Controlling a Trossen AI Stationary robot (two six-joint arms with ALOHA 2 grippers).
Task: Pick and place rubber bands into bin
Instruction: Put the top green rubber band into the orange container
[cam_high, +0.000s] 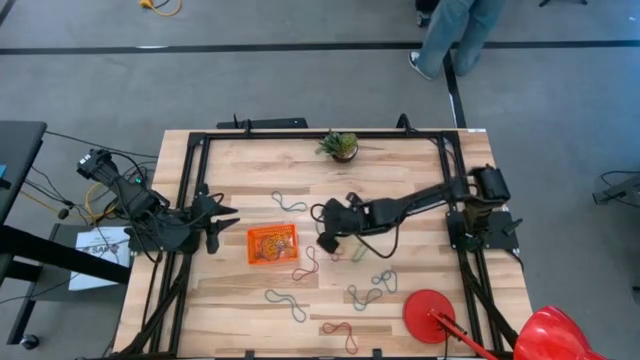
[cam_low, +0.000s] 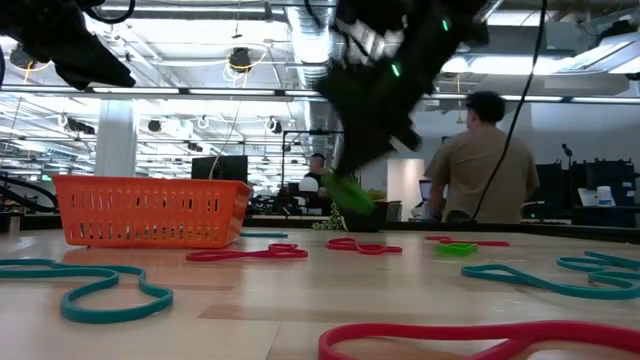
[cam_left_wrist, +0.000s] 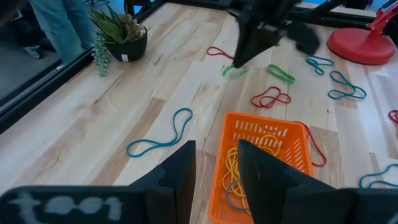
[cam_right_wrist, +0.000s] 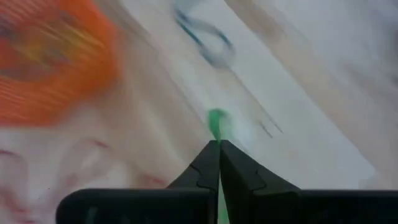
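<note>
High view: right pincer (cam_high: 327, 241) out over mid-table (cam_high: 420, 170), just right of the bin (cam_high: 272, 244). Bin sits left of centre, yellow bands inside. Left pincer (cam_high: 215, 222) waits at the left edge. Loose bands (cam_high: 286, 303) scattered near and right; plant (cam_high: 340, 146) at the far edge, red disc (cam_high: 428, 314) near right.

Low view: right pincer (cam_low: 352, 195) hangs above the table, a green band (cam_low: 347, 192) dangling from it.

Left wrist view: left fingers (cam_left_wrist: 180, 177) spread, holding nothing, bin (cam_left_wrist: 264, 160) just beyond them.

Right wrist view: fingers (cam_right_wrist: 208, 163) pressed together, pinching the green band (cam_right_wrist: 216, 122); bin (cam_right_wrist: 50, 59) off to one side.
</note>
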